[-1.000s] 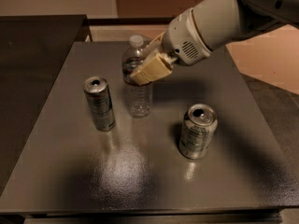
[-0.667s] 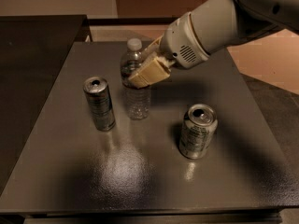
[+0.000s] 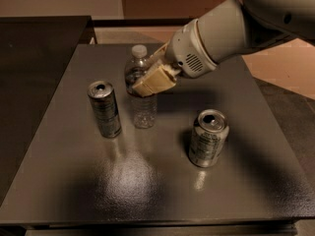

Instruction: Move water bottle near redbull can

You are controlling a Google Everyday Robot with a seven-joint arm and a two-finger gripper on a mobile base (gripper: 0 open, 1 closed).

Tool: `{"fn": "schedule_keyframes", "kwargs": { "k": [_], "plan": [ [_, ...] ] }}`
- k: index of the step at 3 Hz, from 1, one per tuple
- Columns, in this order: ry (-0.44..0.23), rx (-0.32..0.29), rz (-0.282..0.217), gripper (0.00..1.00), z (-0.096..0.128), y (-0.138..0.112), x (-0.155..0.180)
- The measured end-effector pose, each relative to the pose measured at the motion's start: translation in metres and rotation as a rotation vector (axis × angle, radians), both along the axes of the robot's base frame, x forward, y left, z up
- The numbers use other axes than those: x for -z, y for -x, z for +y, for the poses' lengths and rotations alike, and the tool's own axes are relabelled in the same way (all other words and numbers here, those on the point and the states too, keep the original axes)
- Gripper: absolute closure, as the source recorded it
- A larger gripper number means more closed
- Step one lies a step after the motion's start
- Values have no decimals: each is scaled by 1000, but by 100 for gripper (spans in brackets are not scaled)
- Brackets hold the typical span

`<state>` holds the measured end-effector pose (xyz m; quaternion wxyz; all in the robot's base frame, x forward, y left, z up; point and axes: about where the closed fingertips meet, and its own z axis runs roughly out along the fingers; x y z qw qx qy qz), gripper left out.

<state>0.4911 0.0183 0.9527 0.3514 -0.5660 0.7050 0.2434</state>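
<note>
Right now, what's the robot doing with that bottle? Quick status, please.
Hand opening around water bottle, bottle upright. Redbull can just left of it in view, small gap. Wider can off to the right, nothing between.

Dark grey glossy bench top (image 3: 147, 195) shows a light reflection toward the front edge. A black surface (image 3: 34, 58) adjoins the left edge. Tan floor (image 3: 288, 68) lies beyond the right rear corner. The gripper (image 3: 143, 86) is releasing the water bottle (image 3: 144, 111) toward the rear edge.

No legible text anywhere, print on the redbull can (image 3: 105, 109) and stouter can (image 3: 208, 138) unreadable (mere grey smudges), water bottle (image 3: 144, 111) label likewise, pincer (image 3: 142, 85) opening around it upper centre.
</note>
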Motion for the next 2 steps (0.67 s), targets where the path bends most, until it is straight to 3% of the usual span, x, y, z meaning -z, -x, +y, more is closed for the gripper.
{"fn": "schedule_keyframes", "kwargs": {
  "k": [2],
  "plan": [
    [-7, 21, -17, 12, -1, -1, 11]
  ]
}}
